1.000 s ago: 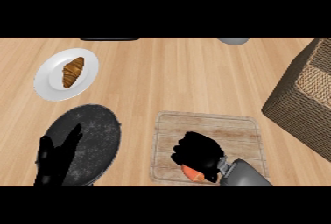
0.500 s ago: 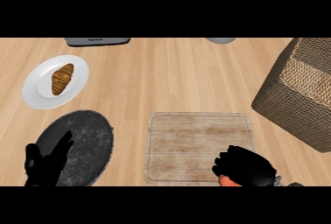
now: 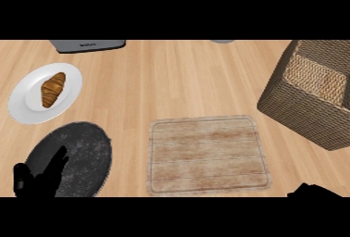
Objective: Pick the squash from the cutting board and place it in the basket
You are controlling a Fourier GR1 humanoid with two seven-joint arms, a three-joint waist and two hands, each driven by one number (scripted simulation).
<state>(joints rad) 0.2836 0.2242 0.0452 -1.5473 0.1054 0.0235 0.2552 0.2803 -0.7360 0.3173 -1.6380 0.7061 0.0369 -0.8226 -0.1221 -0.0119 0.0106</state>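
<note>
A pale wooden counter (image 3: pixel 171 78) fills the view. The woven basket (image 3: pixel 308 115), the largest thing on it, stands above the right hand (image 3: pixel 315 191), well apart from it. The cutting board (image 3: pixel 209 155) lies up and to the left of that hand, and no squash shows on its top or anywhere else in view. A dark round plate (image 3: pixel 85 152) lies under the left hand's fingers (image 3: pixel 60 159). Beyond those fingertips is a white plate (image 3: pixel 27 106) carrying a croissant (image 3: pixel 53 89), and farther still a grey appliance (image 3: pixel 87 45) sits at the counter's back edge.

The likely trouble is the basket's tall near wall. If the squash is in the right hand, a low carry could catch the rim and knock it loose outside. A blind release, with the hand out of sight, could also miss the opening.

The left hand (image 3: pixel 34 183) rests at the lower left, fingers straight, slightly spread and pointing up, holding nothing. Only a black sliver of the right hand shows at the bottom edge, so its state, and whether it holds the squash, cannot be told.
</note>
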